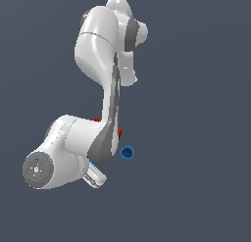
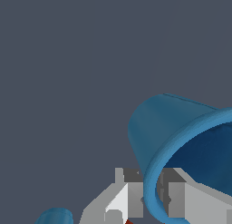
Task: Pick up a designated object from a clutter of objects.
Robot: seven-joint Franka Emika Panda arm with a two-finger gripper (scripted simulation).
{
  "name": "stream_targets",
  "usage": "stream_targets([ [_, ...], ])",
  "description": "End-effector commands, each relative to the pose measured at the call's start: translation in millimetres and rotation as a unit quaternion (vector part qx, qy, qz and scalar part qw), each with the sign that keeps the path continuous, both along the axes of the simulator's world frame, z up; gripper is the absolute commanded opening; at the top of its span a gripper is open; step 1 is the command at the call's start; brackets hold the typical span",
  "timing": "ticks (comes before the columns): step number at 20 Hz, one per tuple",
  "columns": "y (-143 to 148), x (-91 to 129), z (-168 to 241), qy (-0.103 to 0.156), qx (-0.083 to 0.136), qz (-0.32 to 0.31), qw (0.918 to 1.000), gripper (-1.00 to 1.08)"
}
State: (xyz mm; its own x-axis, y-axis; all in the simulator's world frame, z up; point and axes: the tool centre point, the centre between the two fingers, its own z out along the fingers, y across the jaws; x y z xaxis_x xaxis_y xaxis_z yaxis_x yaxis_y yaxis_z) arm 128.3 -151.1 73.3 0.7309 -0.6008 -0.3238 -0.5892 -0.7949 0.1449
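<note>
In the wrist view the designated object, the larger blue cup [image 2: 181, 132], fills the lower right. It has a thick rim and leans over. My gripper [image 2: 152, 198] straddles that rim, one finger [image 2: 129, 193] outside the wall and the other inside, both pressed against it, so it is shut on the cup. In the exterior view the gripper's white fingers stick out below the arm, next to a blue sliver [image 1: 90, 161]. Of the clutter of objects, the small blue cup [image 1: 126, 153] stands upright beside the arm.
Red parts of the power drill [image 1: 119, 132] peek out from behind the arm's forearm, and a red tip [image 2: 128, 221] shows close to my fingers. The small blue cup [image 2: 54, 216] appears at the wrist picture's edge. The floor is plain dark grey.
</note>
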Motion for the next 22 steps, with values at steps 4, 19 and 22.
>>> stream_targets([
  [4,1.6,-0.3,1.6,0.0,0.0,0.0,1.0,-1.0],
  [19,70.3,-11.3,63.7,0.0,0.0,0.0,1.0,-1.0],
  [22,95.2,-15.1,86.2,0.0,0.0,0.001,1.0,-1.0],
])
